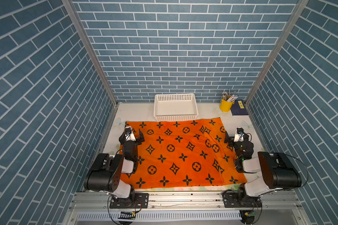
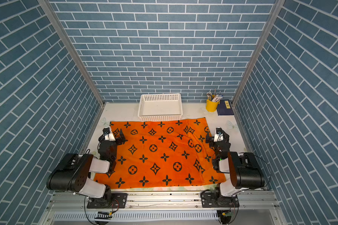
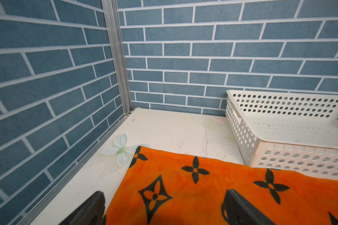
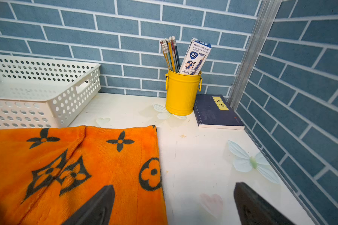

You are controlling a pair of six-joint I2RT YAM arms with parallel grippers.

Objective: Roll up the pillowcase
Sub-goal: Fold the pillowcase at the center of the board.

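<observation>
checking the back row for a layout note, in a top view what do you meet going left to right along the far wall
white perforated basket → yellow pencil cup → dark blue book

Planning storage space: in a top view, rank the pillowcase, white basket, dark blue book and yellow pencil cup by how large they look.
1. pillowcase
2. white basket
3. dark blue book and yellow pencil cup: they look too alike to rank.

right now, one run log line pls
pillowcase: flat, unrolled | left gripper: open, over its edge | right gripper: open, over its edge | holding: nothing
</observation>
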